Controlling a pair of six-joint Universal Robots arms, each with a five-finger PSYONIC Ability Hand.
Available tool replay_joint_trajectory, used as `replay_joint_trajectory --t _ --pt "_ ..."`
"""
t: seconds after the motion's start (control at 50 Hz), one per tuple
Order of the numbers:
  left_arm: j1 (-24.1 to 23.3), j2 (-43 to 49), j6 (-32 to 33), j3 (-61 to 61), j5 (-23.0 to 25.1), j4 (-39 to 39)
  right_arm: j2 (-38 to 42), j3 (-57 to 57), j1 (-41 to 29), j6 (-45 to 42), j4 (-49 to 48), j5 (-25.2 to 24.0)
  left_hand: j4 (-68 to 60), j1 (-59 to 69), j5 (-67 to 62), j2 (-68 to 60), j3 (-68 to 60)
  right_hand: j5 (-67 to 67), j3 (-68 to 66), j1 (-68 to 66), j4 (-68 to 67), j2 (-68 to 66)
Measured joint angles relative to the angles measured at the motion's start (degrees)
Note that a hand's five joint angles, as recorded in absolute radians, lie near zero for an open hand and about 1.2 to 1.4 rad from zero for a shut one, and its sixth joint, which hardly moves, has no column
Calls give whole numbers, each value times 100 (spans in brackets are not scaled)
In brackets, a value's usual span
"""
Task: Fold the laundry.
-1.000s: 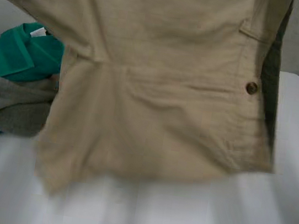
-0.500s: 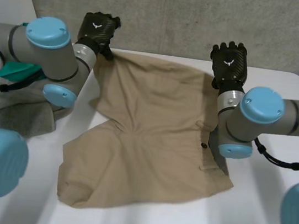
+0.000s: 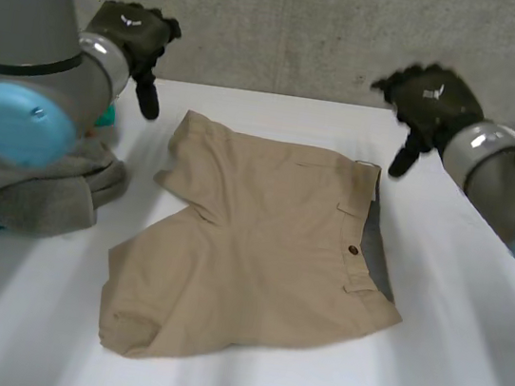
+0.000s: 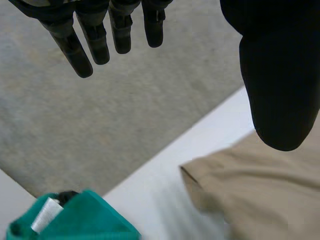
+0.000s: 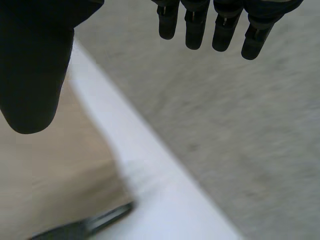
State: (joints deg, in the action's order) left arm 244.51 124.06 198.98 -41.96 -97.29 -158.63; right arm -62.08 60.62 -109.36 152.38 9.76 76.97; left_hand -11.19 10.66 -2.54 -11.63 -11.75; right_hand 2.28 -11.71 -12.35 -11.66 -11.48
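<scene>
Tan shorts lie spread flat on the white table, waistband toward my right side, a brown button near it. My left hand hovers above the table's far left, apart from the shorts, fingers straight and empty. In the left wrist view its fingers and thumb stand wide apart over a corner of the shorts. My right hand hangs over the far right, past the waistband, likewise spread and holding nothing. The right wrist view has its fingers straight above the table edge, with the shorts under the thumb.
A grey garment is heaped at the table's left, with a green garment behind it. A concrete wall stands behind the table. Bare table surface lies in front and to the right of the shorts.
The shorts came down from in front of the camera onto the table. Both hands let go of their far edge, spread their fingers and moved up and outward.
</scene>
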Motion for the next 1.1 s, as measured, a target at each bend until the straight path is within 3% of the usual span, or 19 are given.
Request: replay_joint_trajectory --t 0.2,0.42,0.68,0.78,0.88,1.02,1.1 --pt "-160 -2135 160 -3663 701 -352 -903 2279 360 -979 899 -1072 0 0 0 6 0 423 -442 -347 -438 -473" --pt "-231 -2807 464 -6225 1193 -588 -1122 4335 646 -1900 -216 -1648 -927 994 -808 -854 -836 1418 -1432 -1366 -1451 -1323" --pt "-208 -2846 771 -6954 1109 -1350 -926 5181 859 -2066 -1982 -1819 -894 972 -767 -840 -824 2695 -2770 -2688 -2766 -2811" --pt "-277 -2716 882 -7074 1009 -1669 -671 5198 839 -2005 -2601 -1776 -893 972 -772 -840 -825 5172 -5314 -4619 -5338 -5393" --pt "-396 -2536 1073 -7162 893 -1930 -598 5162 821 -1802 -2805 -1740 -998 1021 -873 -941 -915 5459 -5584 -4780 -5649 -5466" --pt "-513 -2244 1419 -7212 678 -2312 -765 5157 724 -1313 -2884 -1591 -3768 3968 -3605 -3721 -3690 5499 -5584 -4906 -5649 -5466" --pt "-520 -2050 1546 -7184 623 -2580 -968 5157 637 -1041 -2886 -1433 -4346 4380 -4166 -4316 -4266 5499 -5584 -5006 -5649 -5466"
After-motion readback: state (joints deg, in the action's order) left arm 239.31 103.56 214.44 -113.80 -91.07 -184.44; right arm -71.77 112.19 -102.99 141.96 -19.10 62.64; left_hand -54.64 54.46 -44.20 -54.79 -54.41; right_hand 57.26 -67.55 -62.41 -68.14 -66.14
